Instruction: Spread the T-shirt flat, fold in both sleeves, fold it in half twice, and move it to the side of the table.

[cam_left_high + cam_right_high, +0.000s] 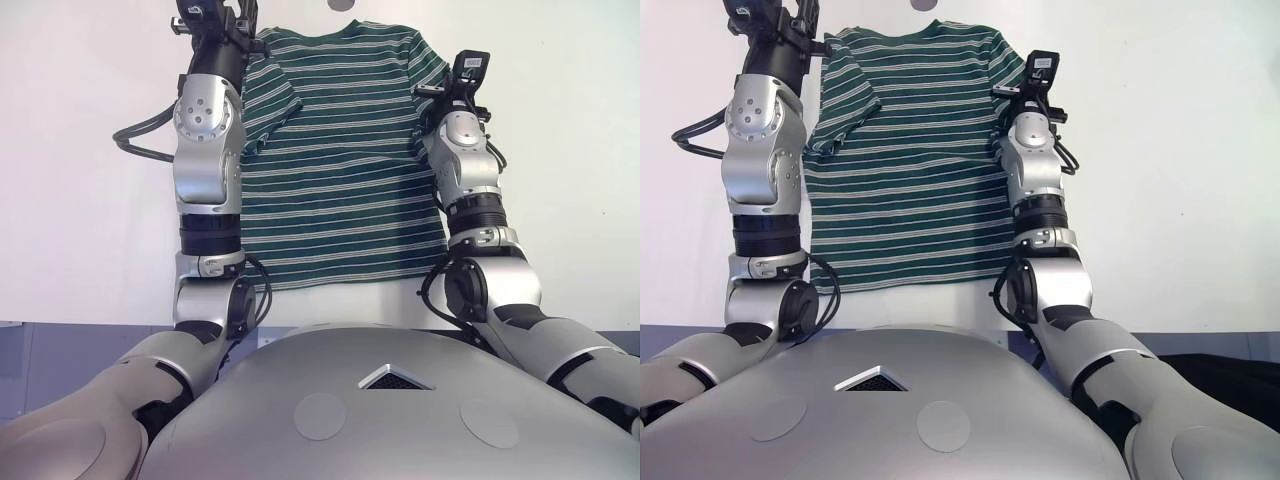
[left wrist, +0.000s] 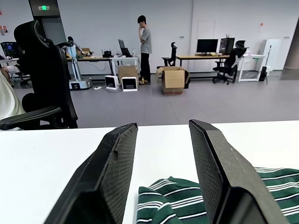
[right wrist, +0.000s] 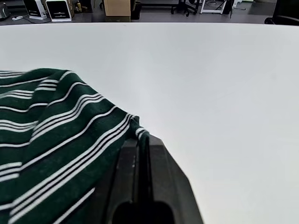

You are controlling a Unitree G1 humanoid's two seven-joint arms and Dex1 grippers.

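Looking down over both arms, I see the T-shirt, dark green with thin white stripes, lying on the white desk between the two arms. Its collar points toward the far edge and its hem lies close to the near edge. The body of the shirt is mostly flat. The left-side sleeve is rumpled and partly turned in on itself. The left end effector hangs well above the desk by that sleeve, on the side toward the desk's left edge and well up toward the far edge. Its two fingers stand apart with nothing between them. From the left wrist camera the bunched striped cloth of the sleeve lies on the desk below the gap. I cannot tell whether it touches the fingers. The right end effector is at the opposite shoulder, on the side toward the desk's right edge. Its fingers are pressed together, with a thin fold of the right-side sleeve pinched between the tips. From that pinch the cloth slopes away across the desk toward the body of the shirt. The desk beyond the clamped tips toward the right edge is plain white.
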